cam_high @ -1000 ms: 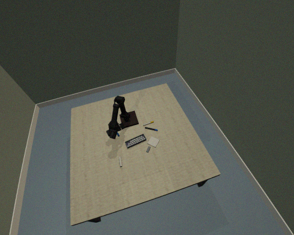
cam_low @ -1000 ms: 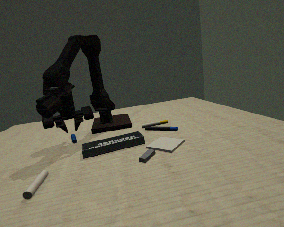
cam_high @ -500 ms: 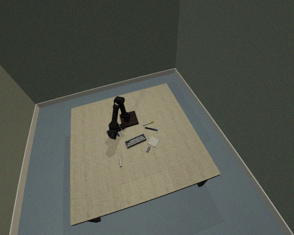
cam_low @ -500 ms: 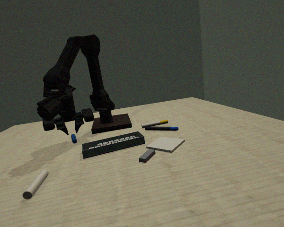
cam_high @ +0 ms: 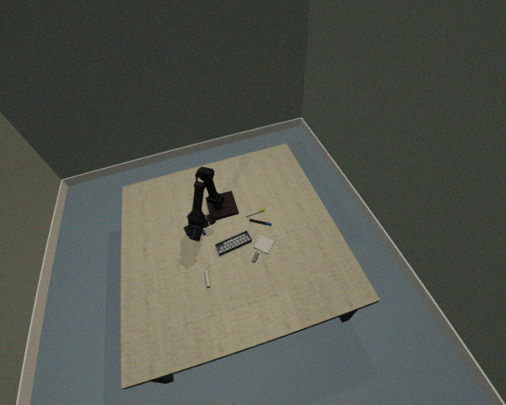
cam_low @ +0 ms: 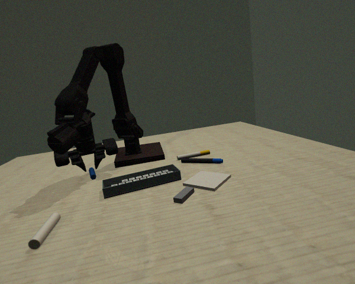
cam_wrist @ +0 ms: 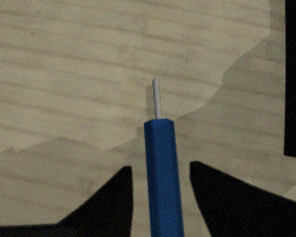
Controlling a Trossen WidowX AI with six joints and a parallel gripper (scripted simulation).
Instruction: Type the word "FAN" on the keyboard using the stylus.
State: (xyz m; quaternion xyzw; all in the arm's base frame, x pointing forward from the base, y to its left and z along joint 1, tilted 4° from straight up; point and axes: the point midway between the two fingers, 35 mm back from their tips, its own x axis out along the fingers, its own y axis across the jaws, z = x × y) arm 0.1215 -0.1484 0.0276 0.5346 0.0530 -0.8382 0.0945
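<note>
The blue stylus lies on the desk to the left of the keyboard. Its thin grey tip points up the wrist view. My gripper is partly open above the stylus, with one finger on each side and a visible gap between each finger and the stylus in the wrist view. Nothing is held. The keyboard is dark with rows of light keys; its letters are too small to read. The stylus's rear end is cut off in the wrist view.
A white cylinder lies nearer the front. Right of the keyboard are a pale square pad and a grey block. A yellow-ended white pen and a blue-ended black pen lie behind the pad.
</note>
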